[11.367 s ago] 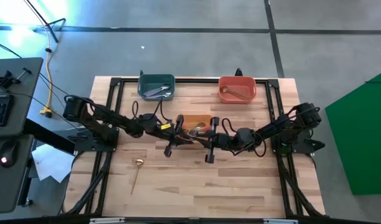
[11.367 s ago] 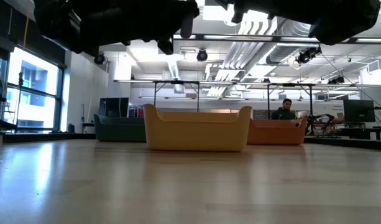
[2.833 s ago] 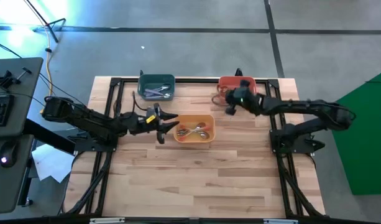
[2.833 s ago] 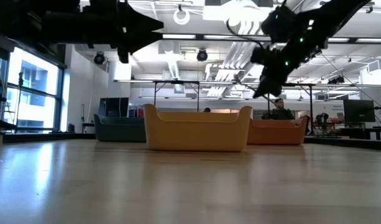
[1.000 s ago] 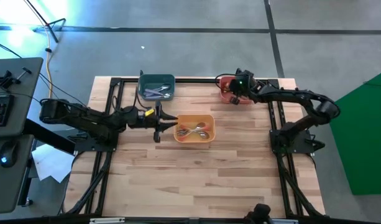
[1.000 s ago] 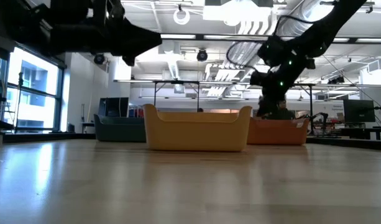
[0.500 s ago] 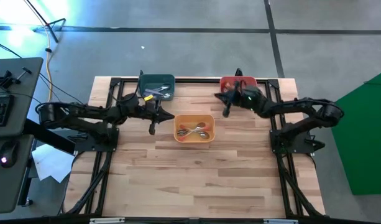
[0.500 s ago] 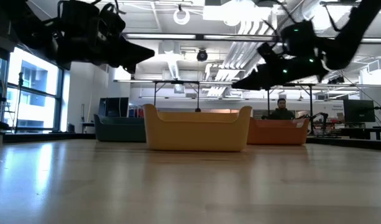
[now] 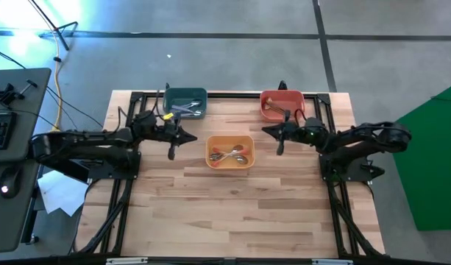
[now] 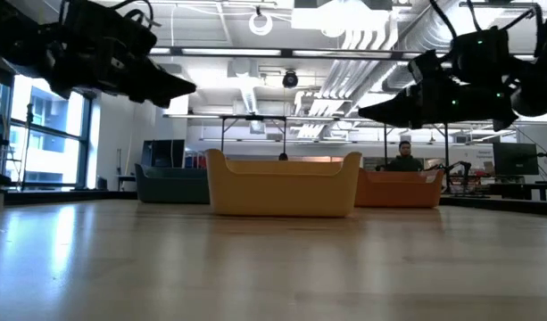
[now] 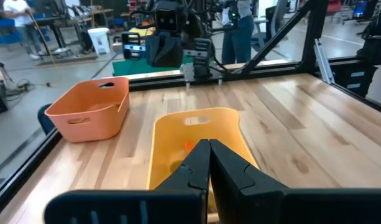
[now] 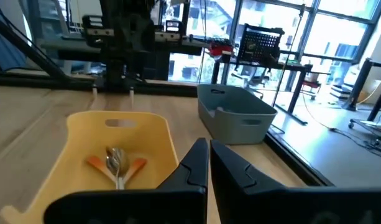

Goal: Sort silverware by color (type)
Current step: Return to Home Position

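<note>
Spoons with orange-red handles (image 9: 230,154) lie in the yellow bin (image 9: 229,140) at the table's middle; they also show in the right wrist view as spoons (image 12: 117,160). Lavender-handled spoons (image 9: 182,109) lie in the teal bin (image 9: 170,99) at the far edge. A gold spoon (image 9: 273,110) lies in the red bin (image 9: 299,103). My left gripper (image 9: 173,143) hovers just left of the yellow bin, shut and empty. My right gripper (image 9: 279,143) hovers just right of it, shut and empty. Each points at the yellow bin (image 11: 165,149), (image 12: 84,130).
The three bins stand in the table's far half: teal bin (image 10: 170,183), yellow bin (image 10: 283,183), red bin (image 10: 407,189). Black frame rails run along the table's left, right and far edges. Bare wood spreads over the near half. A person sits in the room behind.
My right gripper has come away from above the red bin, moving toward the near edge, and now hovers beside the yellow bin's right side. My left gripper has drawn back a little toward the table's left edge. The bins have stayed put.
</note>
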